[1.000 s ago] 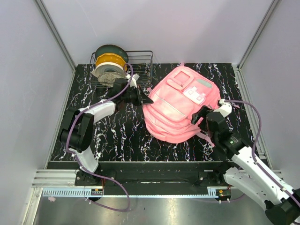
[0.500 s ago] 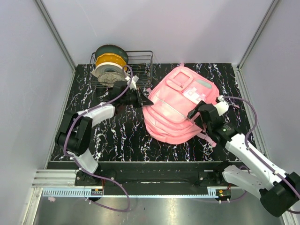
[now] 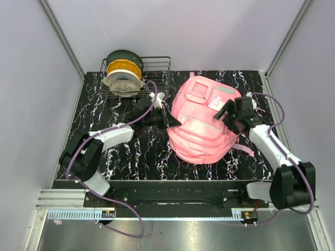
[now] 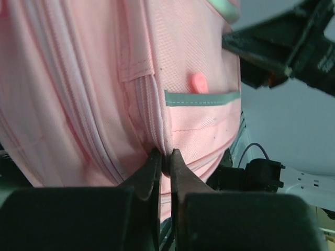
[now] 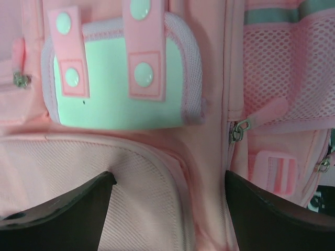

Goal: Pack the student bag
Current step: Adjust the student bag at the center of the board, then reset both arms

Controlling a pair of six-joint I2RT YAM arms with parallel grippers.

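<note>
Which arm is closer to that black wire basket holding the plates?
Left. The left fingers pinch the big pink fabric backpack beside the black wire basket; the right fingers hover open over its far side.

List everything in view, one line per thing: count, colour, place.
student bag: one, pink, right of centre on the table, front pockets facing up.
wire basket: one, dark metal, far left corner of the table.
plates: several, dark green, yellow and white, standing on edge in the wire basket.
table: one, black with white veining, under everything.
left fingers: two, black, shut on the student bag's side seam.
right fingers: two, black, spread open over the student bag's front pockets.
</note>
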